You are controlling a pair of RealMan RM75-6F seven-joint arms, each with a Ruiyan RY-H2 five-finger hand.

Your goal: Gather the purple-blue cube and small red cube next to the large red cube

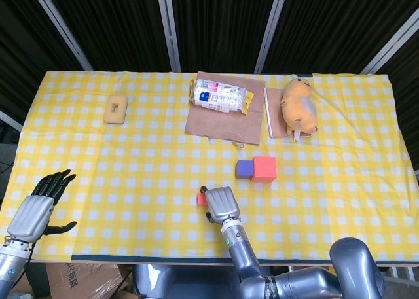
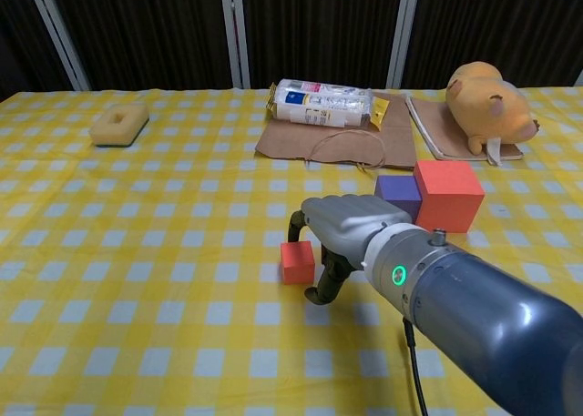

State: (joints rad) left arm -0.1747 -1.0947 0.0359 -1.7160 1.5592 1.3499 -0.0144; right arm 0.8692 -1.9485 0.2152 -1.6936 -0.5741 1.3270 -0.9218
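The small red cube (image 1: pixel 201 198) (image 2: pixel 296 262) rests on the checked cloth. My right hand (image 1: pixel 220 204) (image 2: pixel 351 229) is right against its right side. One finger arches over the cube's far edge and the thumb hangs by its right face. I see no firm grip. The purple-blue cube (image 1: pixel 244 169) (image 2: pixel 398 196) stands touching the left side of the large red cube (image 1: pixel 264 169) (image 2: pixel 447 194), behind and to the right of that hand. My left hand (image 1: pixel 39 211) hovers with its fingers spread at the near left edge of the table, holding nothing.
At the back lie a brown paper sheet (image 2: pixel 310 143) with a snack packet (image 2: pixel 319 104), a notebook with a plush hamster (image 2: pixel 487 106) on it, and a yellow sponge (image 2: pixel 119 123) far left. The table's front edge runs just below both hands.
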